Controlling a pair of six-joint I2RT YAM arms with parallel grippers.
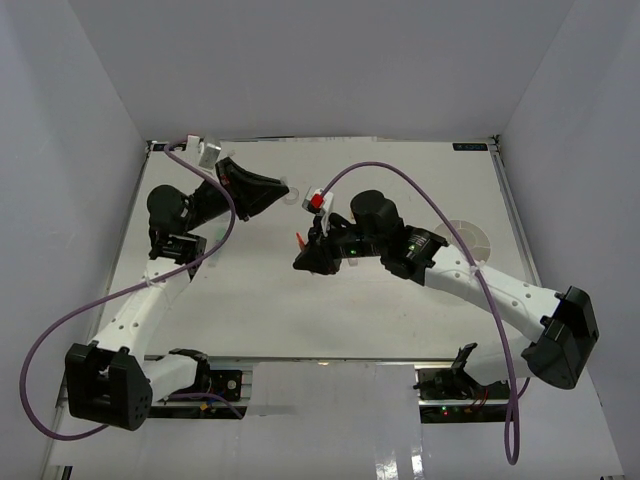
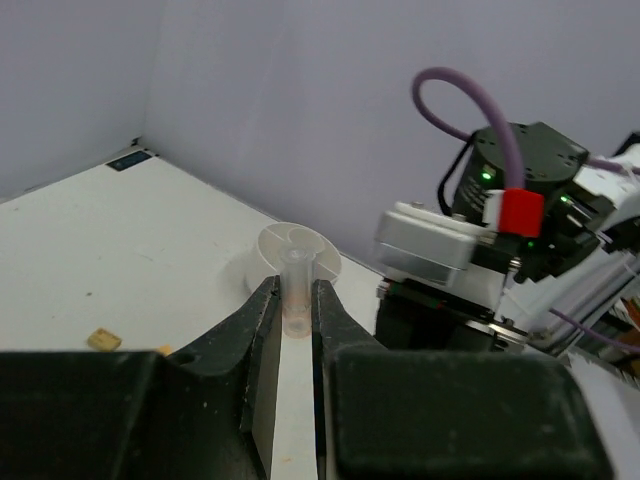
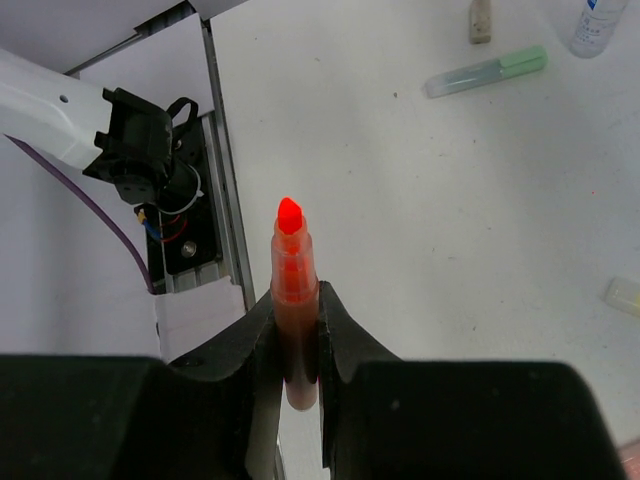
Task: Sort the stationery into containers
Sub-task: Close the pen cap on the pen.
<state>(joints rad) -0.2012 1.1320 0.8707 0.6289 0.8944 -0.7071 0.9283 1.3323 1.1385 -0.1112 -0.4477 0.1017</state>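
White walls close in a white table (image 1: 300,310), seen from above. The left gripper (image 1: 284,189) reaches out over the far left part of it. It is shut on a small clear cap (image 1: 293,190) that sticks out past its tip. The right gripper (image 1: 306,253) sits near the middle, facing it with a short gap between. It is clamped on an orange marker (image 1: 302,238) whose bare tip points up. The two are probably held nose to nose so that the cap can go onto the marker before it is put away. The white tub (image 1: 462,240) lies to the right, partly under the right arm and well apart from both grippers.

From the left wrist, both fingers press on the sides of the clear cap, which stands upright between them with its open end up. That grip leaves the mouth free to take a tip. The tub shows beyond it on the table, its dividers visible. A small tan eraser (image 2: 102,340) lies loose at the left.

From the right wrist, the fingers pinch the marker low on its barrel, so the whole front end stands clear. A green marker (image 3: 485,72), a second eraser (image 3: 480,20) and a bottle (image 3: 598,25) lie on the table beyond, none of them in the tub yet.
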